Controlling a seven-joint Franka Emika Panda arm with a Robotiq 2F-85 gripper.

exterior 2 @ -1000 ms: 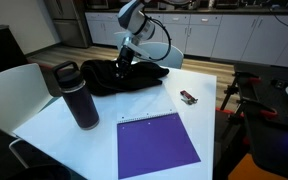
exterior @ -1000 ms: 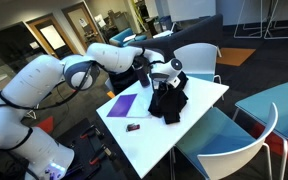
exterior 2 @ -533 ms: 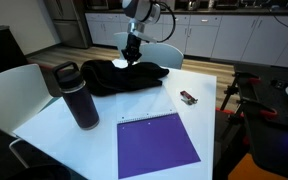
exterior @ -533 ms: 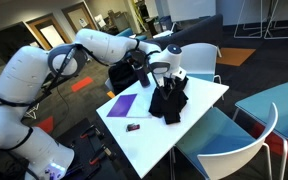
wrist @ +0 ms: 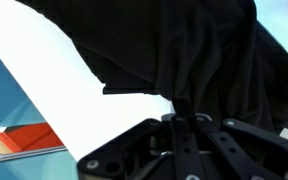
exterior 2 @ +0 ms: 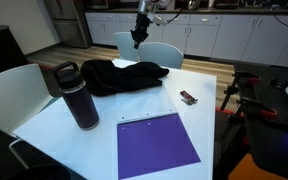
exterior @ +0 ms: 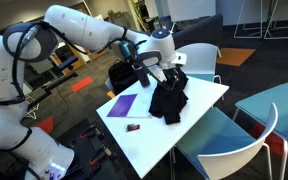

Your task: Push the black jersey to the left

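The black jersey [exterior 2: 124, 76] lies crumpled on the white table [exterior 2: 199, 120], at the far side next to the bottle. It also shows in an exterior view [exterior: 168, 98] and fills the top of the wrist view [wrist: 199, 50]. My gripper [exterior 2: 137, 38] hangs well above the jersey's far edge and does not touch it. In the wrist view its fingers [wrist: 189, 122] are pressed together with nothing between them. In an exterior view the gripper [exterior: 154, 68] is above the table's back corner.
A dark bottle [exterior 2: 76, 96] stands at the jersey's near side. A purple sheet [exterior 2: 156, 143] and a small dark object [exterior 2: 188, 98] lie on the table. White chairs [exterior 2: 149, 52] [exterior 2: 14, 88] stand at the table's edges, and blue chairs [exterior: 269, 105] are nearby.
My gripper has risen from the jersey's top to well above it and drifted toward the table's far edge. The jersey lies still.
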